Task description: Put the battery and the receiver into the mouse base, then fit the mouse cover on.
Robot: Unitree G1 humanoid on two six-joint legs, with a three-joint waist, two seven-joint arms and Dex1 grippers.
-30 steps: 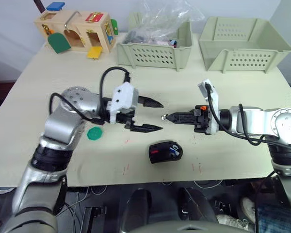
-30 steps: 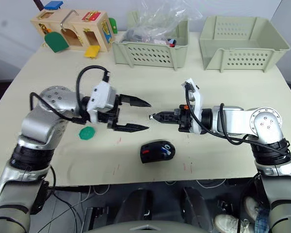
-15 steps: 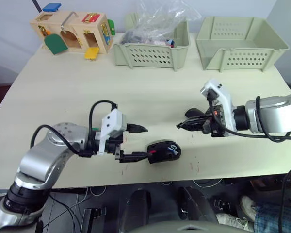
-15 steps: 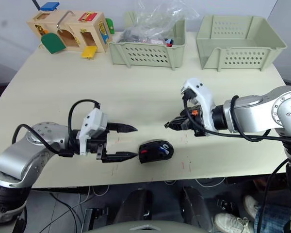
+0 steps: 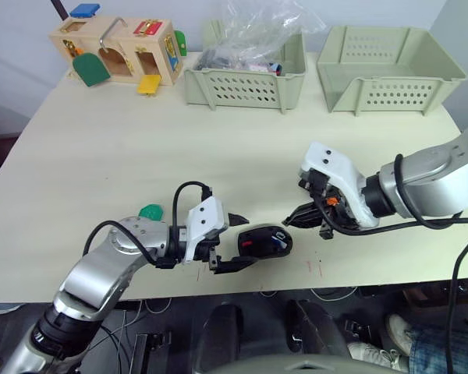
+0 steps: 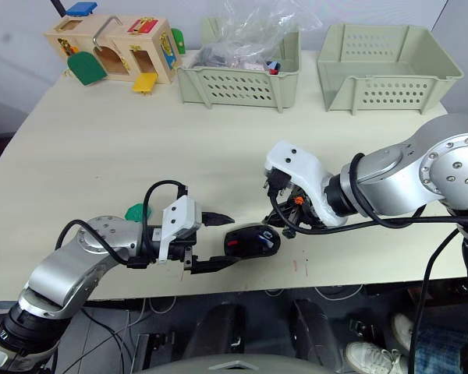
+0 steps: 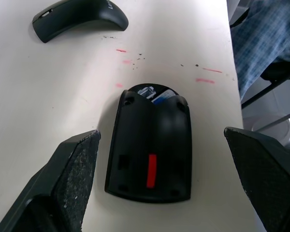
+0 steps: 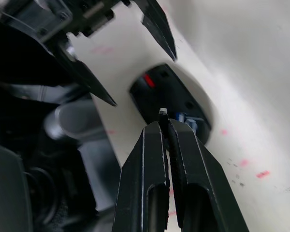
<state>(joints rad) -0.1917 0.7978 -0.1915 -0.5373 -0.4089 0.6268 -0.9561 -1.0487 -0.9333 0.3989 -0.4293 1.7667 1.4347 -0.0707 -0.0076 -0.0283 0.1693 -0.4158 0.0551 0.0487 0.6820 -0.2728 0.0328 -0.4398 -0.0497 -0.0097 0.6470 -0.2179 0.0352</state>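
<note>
Black hard plastic, the mouse base (image 5: 265, 240) lies near the tabletop (image 5: 101, 164) front edge, light and likely to skid. Left hand (image 5: 238, 240) spread apart around its rear, best gripped across the sides. Right hand (image 8: 165, 126) pinched together, perhaps on a tiny receiver (image 8: 162, 111)

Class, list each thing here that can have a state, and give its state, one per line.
Mouse base: uncovered, red inside showing, flat on table.
Mouse cover: off, lying apart from the base.
Left gripper: open, fingers either side of the base.
Right gripper: shut on a small silver piece.
</note>
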